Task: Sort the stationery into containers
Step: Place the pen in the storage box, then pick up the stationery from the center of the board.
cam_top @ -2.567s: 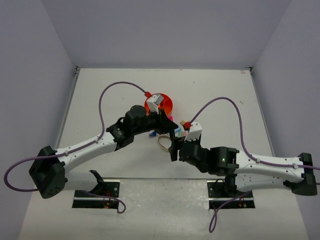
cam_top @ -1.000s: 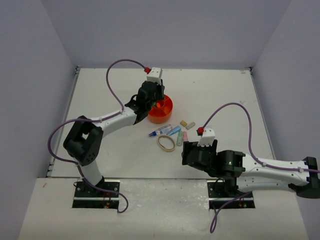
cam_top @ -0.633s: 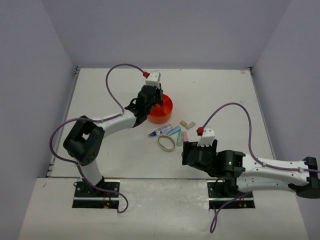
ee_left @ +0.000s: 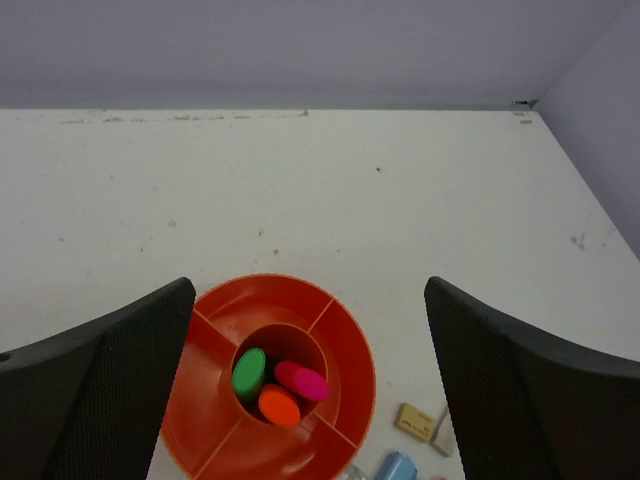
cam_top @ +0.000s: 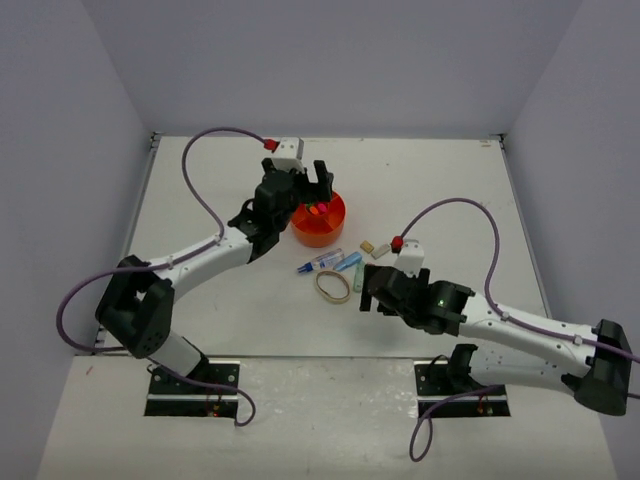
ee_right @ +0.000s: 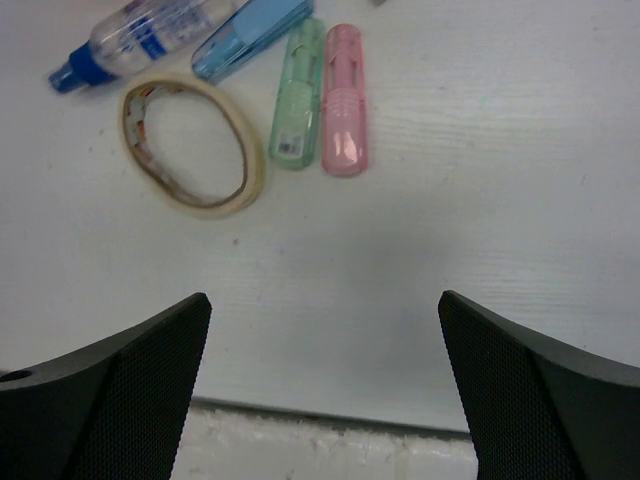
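Table from above: the left gripper hangs over the far rim of the round orange organizer, jaws spread wide and nothing in them. To the right and nearer, a small cluster of stationery lies loose on the table: a tan roll of tape, a blue-capped glue bottle just beyond it, and two tan blocks further right. The right gripper sits low at the near right edge of that cluster, also fully spread.

Over to the left wrist: both black fingers frame the organizer, well apart, holding nothing. In the centre cup stand three highlighters, showing a green cap, an orange cap and a pink cap, packed together. The ring compartments that show look bare. The tan blocks lie on the table right of the organizer.

Right wrist now: wide-set fingers with bare table between them. Beyond them the tape roll lies flat as an oval, the glue bottle beyond it. A blue marker lies beside the glue bottle. A green marker and a pink marker lie side by side, touching, just right of the tape roll.
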You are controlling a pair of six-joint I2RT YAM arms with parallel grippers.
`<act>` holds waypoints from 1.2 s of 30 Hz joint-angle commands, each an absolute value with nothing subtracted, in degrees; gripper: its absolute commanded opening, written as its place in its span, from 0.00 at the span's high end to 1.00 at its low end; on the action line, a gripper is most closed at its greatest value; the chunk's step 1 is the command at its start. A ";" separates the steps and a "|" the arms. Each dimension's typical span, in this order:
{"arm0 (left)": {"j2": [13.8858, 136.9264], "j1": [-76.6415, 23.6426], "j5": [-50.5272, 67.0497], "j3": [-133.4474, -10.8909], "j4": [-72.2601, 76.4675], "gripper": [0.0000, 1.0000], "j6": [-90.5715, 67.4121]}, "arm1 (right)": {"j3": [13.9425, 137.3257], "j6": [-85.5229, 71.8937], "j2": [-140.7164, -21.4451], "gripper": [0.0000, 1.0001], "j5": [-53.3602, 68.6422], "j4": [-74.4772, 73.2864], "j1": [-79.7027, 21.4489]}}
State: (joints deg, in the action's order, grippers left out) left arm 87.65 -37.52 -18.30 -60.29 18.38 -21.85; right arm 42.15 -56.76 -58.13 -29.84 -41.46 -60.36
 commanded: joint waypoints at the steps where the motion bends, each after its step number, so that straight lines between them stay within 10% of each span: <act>1: 79.08 -37.44 -19.62 -64.36 4.47 0.00 -27.48 | 43.26 -50.74 -65.01 0.15 -19.00 -34.63 -51.65; 9: 63.05 -37.44 -10.59 -52.66 -5.43 0.00 -30.49 | 54.51 -44.58 -86.09 0.65 -18.17 -34.62 -45.10; 29: 48.17 -37.53 -8.74 -47.11 -16.25 0.00 -27.96 | 57.68 -43.58 -98.95 0.64 -18.26 -34.63 -42.10; 36: 48.01 -37.51 -1.89 -46.33 -13.31 0.00 -30.49 | 52.36 -43.42 -92.85 0.87 -16.04 -31.52 -42.37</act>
